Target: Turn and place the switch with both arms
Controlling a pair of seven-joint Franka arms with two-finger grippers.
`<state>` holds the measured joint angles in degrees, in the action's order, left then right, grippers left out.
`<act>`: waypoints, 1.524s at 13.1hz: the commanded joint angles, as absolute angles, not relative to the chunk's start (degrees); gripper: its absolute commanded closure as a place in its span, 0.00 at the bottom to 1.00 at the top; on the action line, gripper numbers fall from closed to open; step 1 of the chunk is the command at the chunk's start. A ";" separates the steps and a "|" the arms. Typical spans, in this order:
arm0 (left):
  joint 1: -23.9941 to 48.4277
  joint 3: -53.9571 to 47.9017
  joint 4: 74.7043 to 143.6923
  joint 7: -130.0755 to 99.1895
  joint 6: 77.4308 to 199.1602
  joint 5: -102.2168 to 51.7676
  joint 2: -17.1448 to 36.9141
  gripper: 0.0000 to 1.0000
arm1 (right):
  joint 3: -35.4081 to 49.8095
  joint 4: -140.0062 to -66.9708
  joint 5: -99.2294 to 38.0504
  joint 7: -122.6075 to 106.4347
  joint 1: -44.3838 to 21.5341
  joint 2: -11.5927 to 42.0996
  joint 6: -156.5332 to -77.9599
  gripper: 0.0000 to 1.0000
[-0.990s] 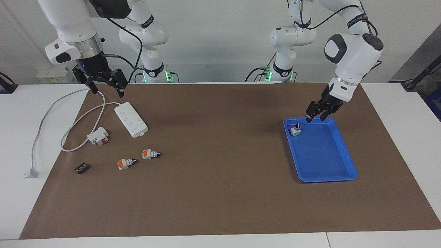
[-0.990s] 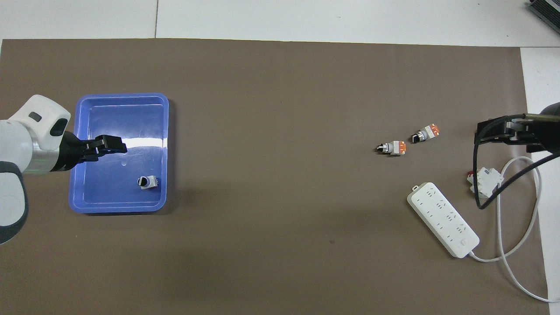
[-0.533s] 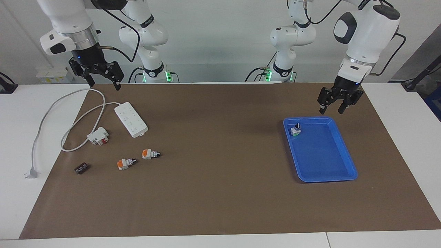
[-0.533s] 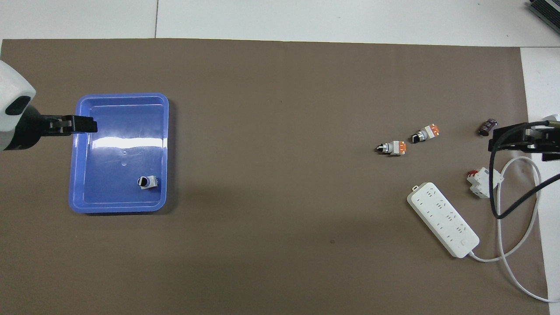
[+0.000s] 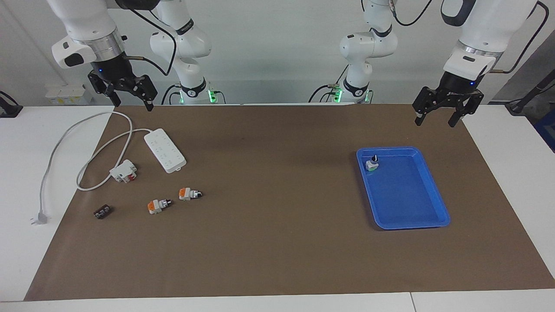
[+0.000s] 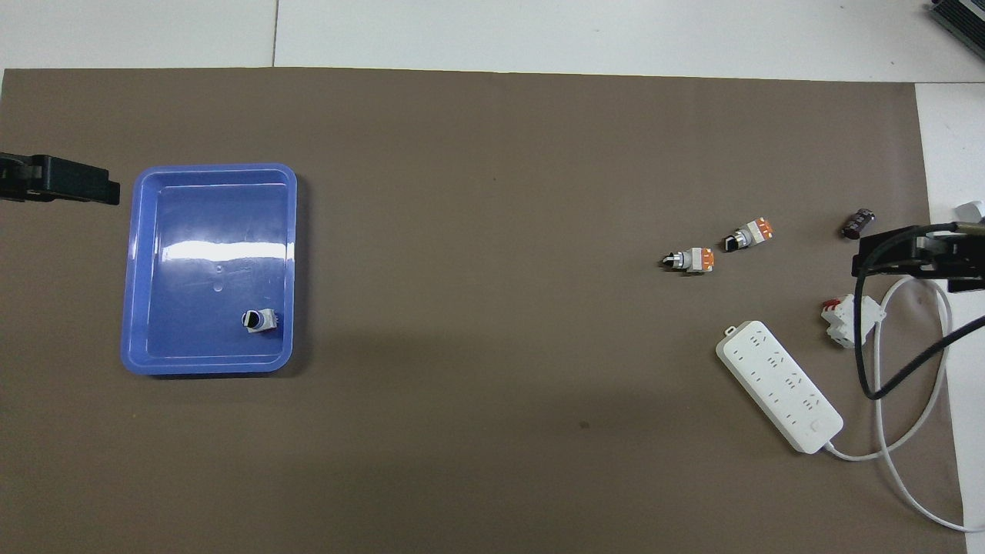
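blue tray (image 5: pixel 433 207) sits at the left arm's end of the desk (image 5: pixel 277 242), on brown paper. one switch (image 5: pixel 372 164) stands in the tray corner nearest the robots, knob up, probably turned upright so it rests steady on its base. two more switches (image 5: pixel 158 205) (image 5: pixel 190 193) lie on their sides at the right arm's end, knobs pointing about 3 o'clock in the facing view; likely next in line.

left gripper (image 5: pixel 446 113) hangs in the air at about 1 o'clock from the tray, fingers spread, holding nothing. right gripper (image 5: pixel 126 94) hangs over the desk edge near the cable (image 5: pixel 93 156), fingers apart, empty.

also on the paper: white power strip (image 5: pixel 164 150), white-and-red block (image 5: pixel 123 170), small dark block (image 5: pixel 102 212). white desk margins, pale wall, green lights at the arm bases.
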<state>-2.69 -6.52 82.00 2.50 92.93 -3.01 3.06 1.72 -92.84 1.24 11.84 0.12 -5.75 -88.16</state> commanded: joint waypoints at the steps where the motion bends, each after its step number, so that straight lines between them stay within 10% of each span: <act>1: -2.73 -6.68 76.99 4.30 88.86 -1.93 5.55 0.00 | 1.14 -92.64 2.02 10.37 -0.79 -6.33 -87.36 0.01; 20: 2.64 -0.09 86.48 7.47 81.83 -0.62 -1.23 0.00 | 0.09 -93.08 1.93 10.99 -1.49 -6.15 -88.50 0.01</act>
<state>2.05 -0.67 84.96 6.76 82.26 -1.71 0.19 0.41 -92.93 1.37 11.81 -1.14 -5.94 -88.05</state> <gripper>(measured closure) 0.000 0.004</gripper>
